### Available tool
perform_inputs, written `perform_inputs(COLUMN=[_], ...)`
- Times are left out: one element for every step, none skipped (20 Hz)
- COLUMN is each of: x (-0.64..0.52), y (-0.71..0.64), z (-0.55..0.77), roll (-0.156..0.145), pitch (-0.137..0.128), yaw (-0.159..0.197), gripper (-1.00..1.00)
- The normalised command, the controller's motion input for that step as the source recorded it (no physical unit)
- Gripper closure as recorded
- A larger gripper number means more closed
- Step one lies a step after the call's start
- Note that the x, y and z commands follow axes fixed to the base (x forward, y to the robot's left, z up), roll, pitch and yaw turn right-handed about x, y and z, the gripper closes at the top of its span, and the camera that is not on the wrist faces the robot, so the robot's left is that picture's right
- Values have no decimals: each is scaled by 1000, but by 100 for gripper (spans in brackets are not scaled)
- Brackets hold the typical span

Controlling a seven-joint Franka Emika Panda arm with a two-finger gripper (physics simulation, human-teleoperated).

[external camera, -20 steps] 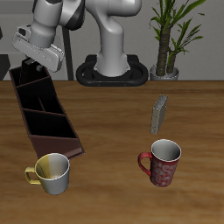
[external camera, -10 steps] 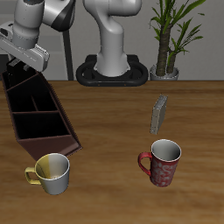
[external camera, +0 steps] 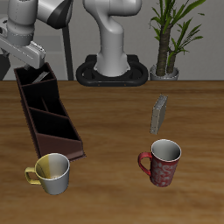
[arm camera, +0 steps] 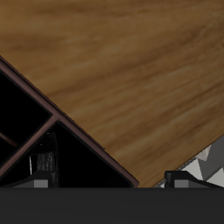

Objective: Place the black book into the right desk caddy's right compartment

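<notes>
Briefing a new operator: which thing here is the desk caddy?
On the wooden table, look to the side opposite the red mug. The desk caddy is the long dark reddish-brown box behind the yellow mug, open-topped with inner partitions.

The caddy (external camera: 48, 114) lies along one side of the desk (external camera: 114, 122), its far end under the pincer (external camera: 33, 73). A mug (external camera: 50, 172) sits before the caddy's near end. Well across from the caddy stands a book (external camera: 159, 113), apparently upright, with another mug (external camera: 161, 162) before it.
</notes>
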Motion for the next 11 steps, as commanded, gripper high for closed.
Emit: perform_inputs(x=[14,-4,-12,7,38,13,-20,-13,-7,-12,46], y=[58,57,101,131,125,157,137,50,248,177,51], z=[265,189,305,244,299,377,264,236,300,279,194], roll=[8,8,15,28,19,14,28,-14,59,44,-16], pitch=[-36,-16,-29,-45,-44,-38,-51,-47,-12,-52,-5], yaw=[28,9,10,28,33,3,30,18,-13,42,-13], gripper=[-100,-100,-100,-100,-100,-100,-100,-100,-100,-100,-100])
